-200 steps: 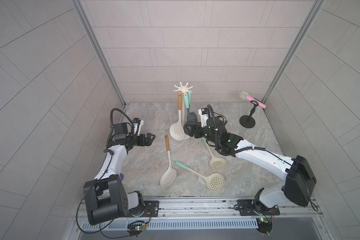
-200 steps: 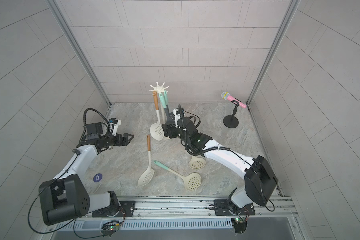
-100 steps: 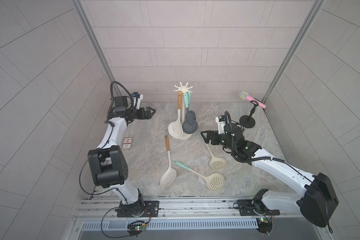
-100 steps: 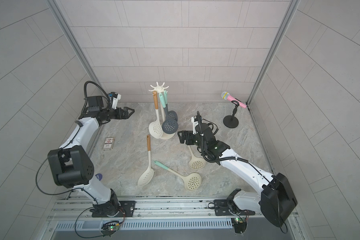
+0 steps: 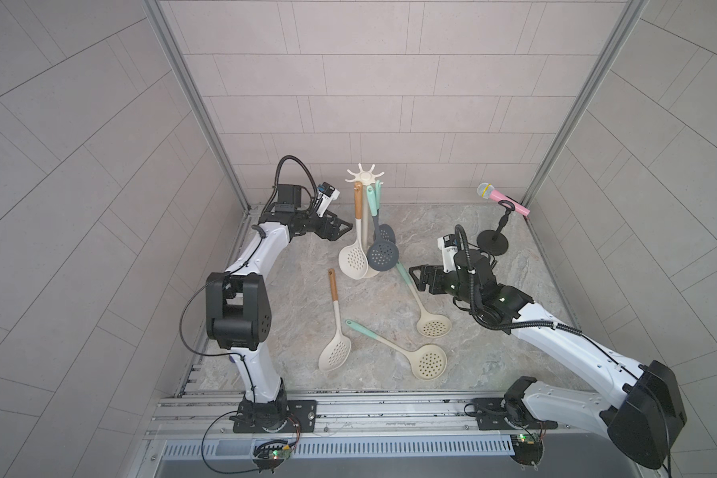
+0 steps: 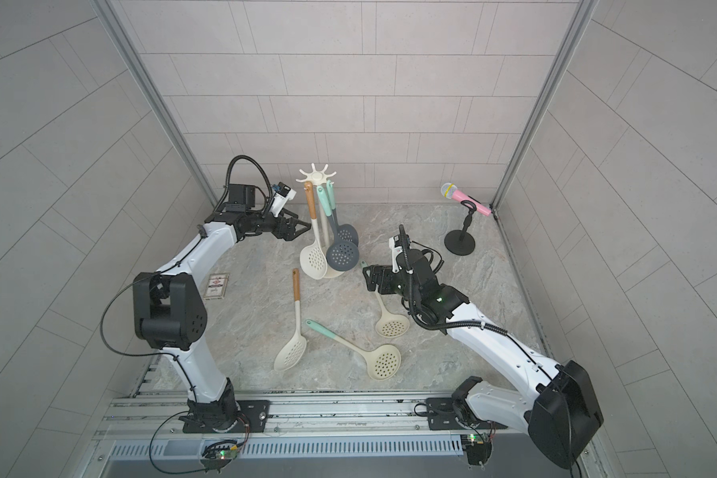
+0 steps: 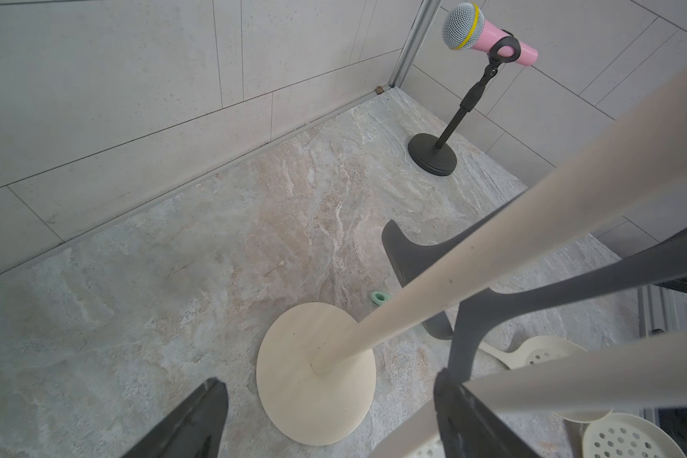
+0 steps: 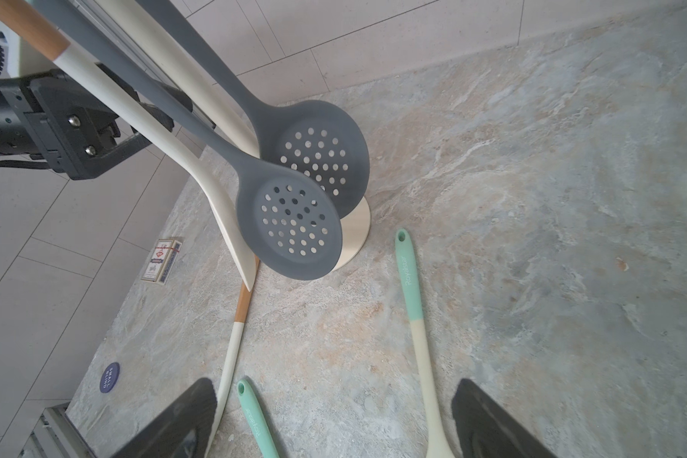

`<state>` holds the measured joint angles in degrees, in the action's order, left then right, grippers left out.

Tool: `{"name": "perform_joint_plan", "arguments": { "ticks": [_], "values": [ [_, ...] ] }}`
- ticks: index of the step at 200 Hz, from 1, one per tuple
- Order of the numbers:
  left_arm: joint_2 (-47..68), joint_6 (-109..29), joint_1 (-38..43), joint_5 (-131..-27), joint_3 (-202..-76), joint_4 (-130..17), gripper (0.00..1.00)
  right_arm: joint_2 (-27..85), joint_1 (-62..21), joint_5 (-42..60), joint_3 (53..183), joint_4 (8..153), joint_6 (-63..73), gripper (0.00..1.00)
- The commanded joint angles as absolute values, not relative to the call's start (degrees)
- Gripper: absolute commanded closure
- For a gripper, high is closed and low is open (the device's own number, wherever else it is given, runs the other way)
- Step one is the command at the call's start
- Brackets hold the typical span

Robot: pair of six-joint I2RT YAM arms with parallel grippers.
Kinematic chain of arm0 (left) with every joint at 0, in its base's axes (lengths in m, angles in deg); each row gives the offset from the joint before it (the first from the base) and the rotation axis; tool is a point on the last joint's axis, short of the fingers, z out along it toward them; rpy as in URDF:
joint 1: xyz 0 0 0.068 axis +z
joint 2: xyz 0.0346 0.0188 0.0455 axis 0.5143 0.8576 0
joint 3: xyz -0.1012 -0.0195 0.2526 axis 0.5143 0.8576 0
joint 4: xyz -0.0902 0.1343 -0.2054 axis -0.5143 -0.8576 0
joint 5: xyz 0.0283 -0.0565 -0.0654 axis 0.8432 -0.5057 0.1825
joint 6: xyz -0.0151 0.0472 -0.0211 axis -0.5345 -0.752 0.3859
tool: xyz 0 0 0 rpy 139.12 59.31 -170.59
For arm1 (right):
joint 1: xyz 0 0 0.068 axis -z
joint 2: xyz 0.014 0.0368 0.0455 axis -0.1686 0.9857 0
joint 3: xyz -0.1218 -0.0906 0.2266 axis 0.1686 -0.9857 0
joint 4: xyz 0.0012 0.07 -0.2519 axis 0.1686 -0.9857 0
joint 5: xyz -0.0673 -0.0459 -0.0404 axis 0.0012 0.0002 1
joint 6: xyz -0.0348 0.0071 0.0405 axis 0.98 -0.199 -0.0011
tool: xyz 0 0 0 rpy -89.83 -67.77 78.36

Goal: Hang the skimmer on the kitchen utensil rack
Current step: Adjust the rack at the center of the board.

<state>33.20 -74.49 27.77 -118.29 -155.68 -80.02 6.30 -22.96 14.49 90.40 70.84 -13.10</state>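
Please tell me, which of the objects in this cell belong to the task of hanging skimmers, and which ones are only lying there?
Job: kitchen utensil rack; hung cream skimmer; two hung grey skimmers; on the table, wood-handled skimmer and two mint-handled skimmers.
Lying about: pink microphone on black stand; card box; blue token.

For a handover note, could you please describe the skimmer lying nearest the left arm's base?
Find the cream kitchen utensil rack at the back. Of three lying before it, this skimmer alone has an orange-brown handle; the other two, mint.
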Motion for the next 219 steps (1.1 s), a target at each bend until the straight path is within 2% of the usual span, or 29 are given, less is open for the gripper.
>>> {"name": "perform_joint_plan", "arguments": {
  "ticks": [1,30,80,167,191,219],
  "values": [
    [34.6,-74.2,27.9,-121.4,-158.1,-76.3,0.14,5.6,-22.7,15.9,90.5,69.7,-12.3,0.06],
    [33.3,-71.4,27.5,-124.6,-156.0,-72.8,0.17,6.7,-22.7,16.2,90.9,69.7,-12.2,0.06],
    [28.6,-67.7,26.5,-127.8,-149.1,-65.2,0.17,9.2,-22.8,15.5,92.0,70.6,-12.3,0.06],
    [29.4,-63.9,24.6,-130.2,-150.3,-60.1,0.2,9.9,-22.7,15.5,92.4,70.8,-12.5,0.07],
    [29.5,-62.1,23.9,-130.9,-149.7,-57.7,0.23,10.1,-22.7,15.7,92.4,70.8,-12.3,0.07],
    [29.5,-58.0,23.4,-131.5,-147.9,-51.1,0.31,10.7,-22.7,15.7,92.7,70.7,-12.2,0.07]
  ]
}}
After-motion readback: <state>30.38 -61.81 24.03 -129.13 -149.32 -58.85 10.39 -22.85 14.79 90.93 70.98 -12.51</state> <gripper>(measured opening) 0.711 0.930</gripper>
